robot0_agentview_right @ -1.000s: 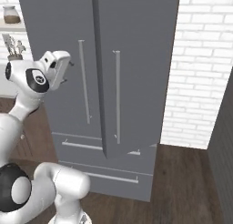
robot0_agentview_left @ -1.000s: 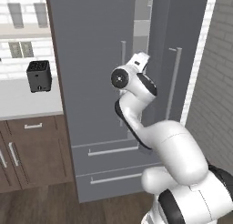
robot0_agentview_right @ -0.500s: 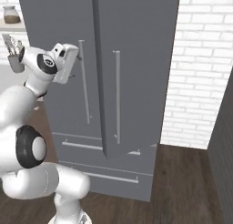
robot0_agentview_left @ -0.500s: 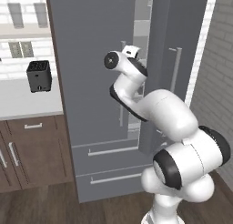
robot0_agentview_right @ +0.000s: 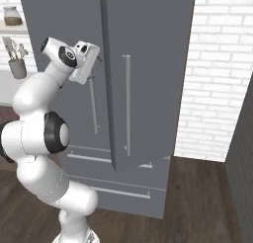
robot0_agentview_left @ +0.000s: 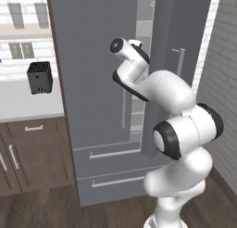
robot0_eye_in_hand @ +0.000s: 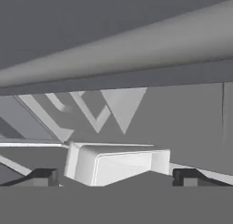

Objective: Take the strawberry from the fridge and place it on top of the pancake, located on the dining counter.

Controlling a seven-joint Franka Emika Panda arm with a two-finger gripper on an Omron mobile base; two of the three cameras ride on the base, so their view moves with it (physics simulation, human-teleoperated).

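Up against the fridge (robot0_agentview_left: 102,83) front, beside its left door handle (robot0_agentview_right: 92,106), I now have the hand (robot0_agentview_right: 91,64); a second ago it sat lower and further back. Its fingers (robot0_eye_in_hand: 43,176) stand wide, holding nothing. One door hangs slightly ajar (matte grey, long bar handles), so the strawberry inside isn't reachable yet.

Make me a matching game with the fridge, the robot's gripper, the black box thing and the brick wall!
Things:
1. fridge
2. gripper
3. black box
4. brick wall

Descriptions:
A. white
B. on the wall counter
C. open
D. grey, right door ajar

Pairs: 1-D, 2-C, 3-B, 4-A
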